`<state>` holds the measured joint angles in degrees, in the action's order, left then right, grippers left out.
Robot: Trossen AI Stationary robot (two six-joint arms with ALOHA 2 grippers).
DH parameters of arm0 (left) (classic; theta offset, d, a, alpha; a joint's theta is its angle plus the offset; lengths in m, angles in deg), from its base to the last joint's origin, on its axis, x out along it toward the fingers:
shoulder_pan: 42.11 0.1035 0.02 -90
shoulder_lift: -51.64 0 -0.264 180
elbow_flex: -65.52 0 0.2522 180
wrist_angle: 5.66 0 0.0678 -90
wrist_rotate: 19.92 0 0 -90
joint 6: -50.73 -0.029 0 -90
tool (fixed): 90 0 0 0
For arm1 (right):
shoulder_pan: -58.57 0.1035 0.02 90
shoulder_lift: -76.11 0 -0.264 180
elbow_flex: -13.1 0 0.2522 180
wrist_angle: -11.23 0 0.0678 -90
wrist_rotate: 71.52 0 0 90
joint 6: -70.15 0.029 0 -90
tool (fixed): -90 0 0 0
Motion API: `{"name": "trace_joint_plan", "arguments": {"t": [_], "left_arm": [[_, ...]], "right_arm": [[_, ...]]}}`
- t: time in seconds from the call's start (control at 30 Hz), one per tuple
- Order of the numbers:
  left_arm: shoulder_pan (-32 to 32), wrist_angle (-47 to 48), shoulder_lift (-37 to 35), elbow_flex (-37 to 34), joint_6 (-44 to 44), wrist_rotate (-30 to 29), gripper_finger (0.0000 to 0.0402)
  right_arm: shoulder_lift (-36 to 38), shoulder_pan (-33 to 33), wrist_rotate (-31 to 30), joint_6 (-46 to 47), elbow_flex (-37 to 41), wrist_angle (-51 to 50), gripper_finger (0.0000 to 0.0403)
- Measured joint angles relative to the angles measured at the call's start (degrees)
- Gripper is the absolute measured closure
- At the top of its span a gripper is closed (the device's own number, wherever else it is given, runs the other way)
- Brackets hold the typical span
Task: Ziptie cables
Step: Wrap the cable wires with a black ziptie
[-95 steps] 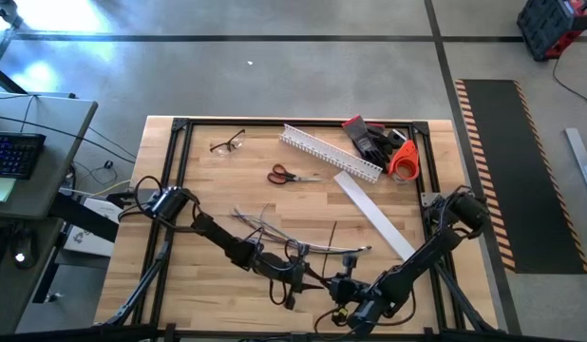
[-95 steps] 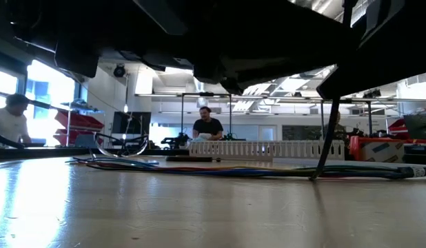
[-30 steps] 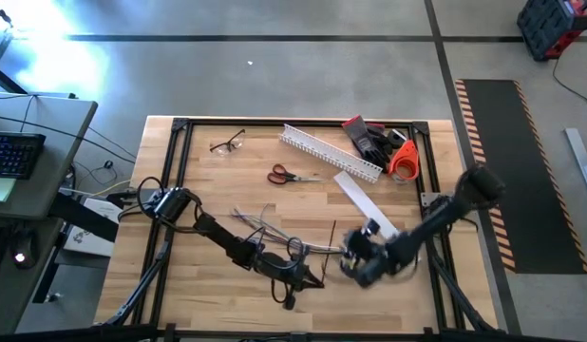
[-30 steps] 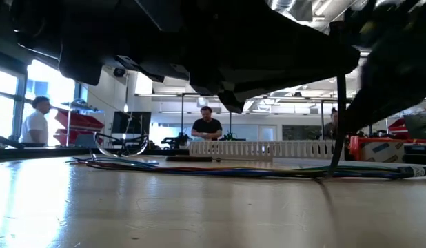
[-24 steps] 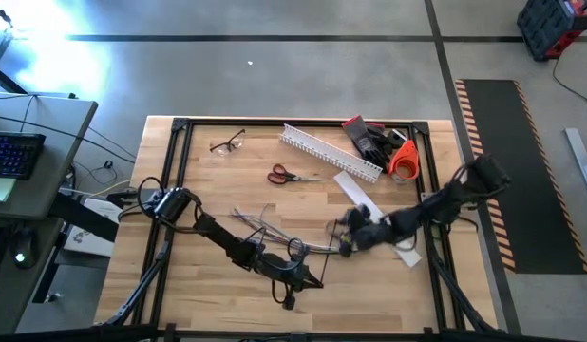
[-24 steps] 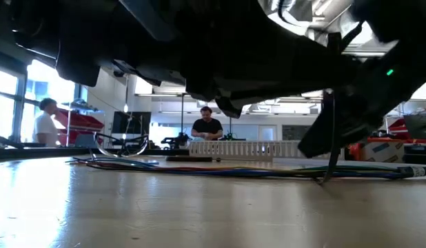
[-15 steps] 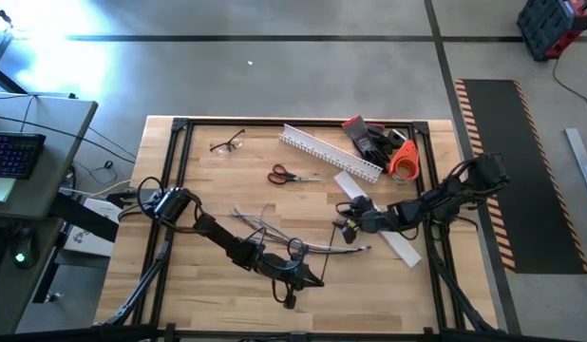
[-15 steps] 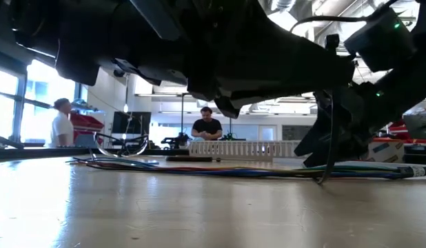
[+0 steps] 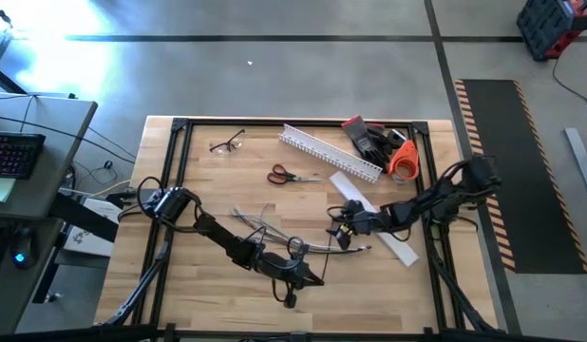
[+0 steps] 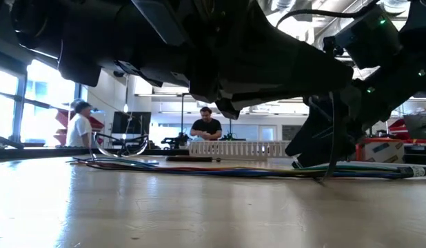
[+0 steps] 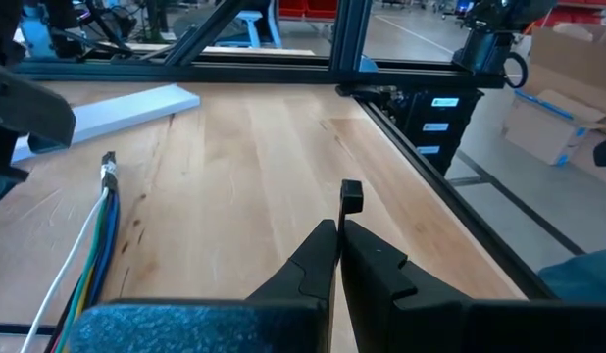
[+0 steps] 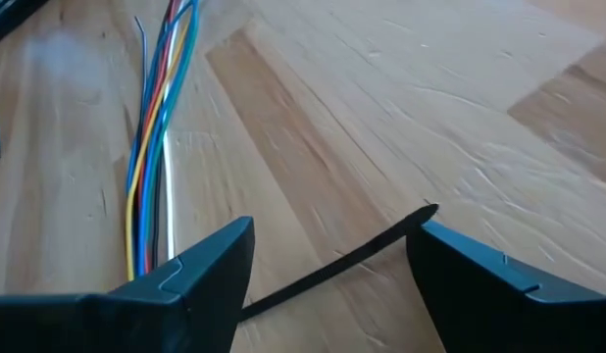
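Find the ziptie (image 12: 352,260) a fair way in front of the scissors (image 9: 282,175), toward the front edge of the table and a bit to the right, sitting between the 2 fingers of the right gripper (image 12: 330,245). Spread partly open there, with 1 finger on each side of the black strip and no pinch on it from this gripper yet. Not lying flat on the wood but sticking up at 1 end. Find the cables (image 9: 317,247) in front of the scissors too, resting in 1 loose bunch of bright wires, just beside the ziptie. Look still farther in front of the scissors, past the cables, for the left gripper (image 9: 308,278): squeezed tight shut, low by the table, with the ziptie held by 1 end. Now for the feel of things. Expect a very light, thin ziptie, stiff enough to stay straight but springy and smooth, so likely to slip or flick away under a sloppy pinch. Best to pinch across the 2 flat sides, near the middle, leaving the tip free for poking through the head later. Expect soft, floppy, light cables, quick to spread apart when pushed. Better to gather the whole bunch near the middle, not tug at 1 wire. Go gently: a sure squeeze, not a hard 1.
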<state>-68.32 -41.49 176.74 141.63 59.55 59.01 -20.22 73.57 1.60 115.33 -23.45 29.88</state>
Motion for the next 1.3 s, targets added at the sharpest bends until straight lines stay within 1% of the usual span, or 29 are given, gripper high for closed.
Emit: {"name": "trace_joint_plan", "arguments": {"t": [0.13, 0.27, 0.5, 0.6, 0.73, 0.9, 0.93, 1.03, 1.2, 1.27, 1.3], "left_arm": [[0.02, 0.02, 0.00, 0.00, 0.00, -0.02, 0.0401], [0.02, 0.03, 0.00, 0.00, 0.00, -0.02, 0.0401], [0.00, 0.04, 0.00, 0.00, 0.00, -0.04, 0.0401], [0.00, 0.04, 0.00, 0.00, 0.00, -0.04, 0.0401], [0.00, 0.03, 0.00, 0.00, 0.00, -0.48, 0.0401], [0.00, 0.03, 0.00, 0.00, 0.00, -1.11, 0.0401], [0.00, 0.02, 0.00, 0.00, 0.00, -1.11, 0.0401], [0.00, -0.01, 0.00, 0.00, 0.01, -1.14, 0.0401], [0.00, -0.70, -0.16, 0.00, -0.06, -1.22, 0.0402], [0.00, -0.63, -0.22, 0.00, -0.34, -1.22, 0.0402], [0.01, -0.64, -0.22, 0.00, -0.35, -1.22, 0.0402]], "right_arm": [[-1.29, -0.02, 0.53, -0.95, -1.12, 0.19, 0.0150], [-1.58, -0.02, 2.09, -2.05, -1.42, 0.31, 0.0167], [-1.72, 2.17, 3.45, -3.76, -1.37, 0.24, 0.0234], [-1.74, 3.77, 2.90, -3.73, -1.35, 0.21, 0.0266], [-1.85, 6.00, -0.37, -4.75, -1.26, 0.82, 0.0313], [-2.00, 8.71, -5.37, -4.71, -1.07, 0.85, 0.0389], [-2.02, 9.22, -6.33, -4.84, -1.07, 0.79, 0.0395], [-2.00, 10.74, -10.02, -5.82, -1.07, 1.05, 0.0398], [-2.00, 14.48, -18.11, -11.79, -1.93, 1.72, 0.0402], [-2.00, 16.07, -21.61, -15.33, -3.72, -0.07, 0.0403], [-2.00, 16.78, -23.24, -16.71, -5.15, -2.48, 0.0403]]}}
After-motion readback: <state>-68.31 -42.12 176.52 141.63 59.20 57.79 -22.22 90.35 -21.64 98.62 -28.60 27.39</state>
